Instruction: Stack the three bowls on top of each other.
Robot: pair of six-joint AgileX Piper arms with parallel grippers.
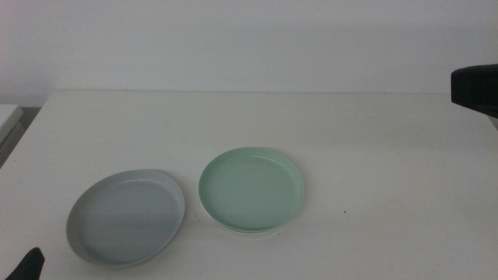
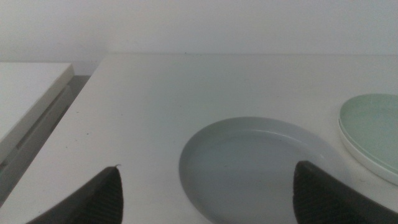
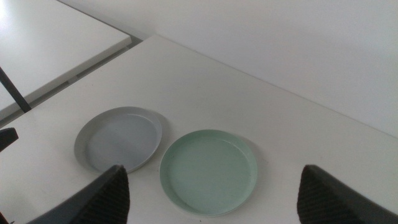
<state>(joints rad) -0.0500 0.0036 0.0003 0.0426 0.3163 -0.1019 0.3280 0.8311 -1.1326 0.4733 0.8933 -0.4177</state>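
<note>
The pale grey-blue bowl [image 1: 127, 217] lies near the table's front left, empty. Just to its right lies the mint green bowl [image 1: 250, 190], nested on the white bowl [image 1: 231, 231], of which only a thin rim shows underneath. My left gripper [image 2: 208, 167] is open, low at the front left corner [image 1: 26, 264], with the near edge of the grey-blue bowl [image 2: 255, 162] between its jaws from its own camera. My right gripper [image 3: 212, 168] is open and held high over the table, looking down on both bowls [image 3: 119, 139] [image 3: 209, 171]. A dark part of the right arm [image 1: 475, 87] shows at the right edge.
The white table [image 1: 350, 132] stretches behind and to the right of the bowls. A lower white surface [image 2: 28, 93] stands past the table's left edge, with a dark gap between them. A pale wall rises behind the table.
</note>
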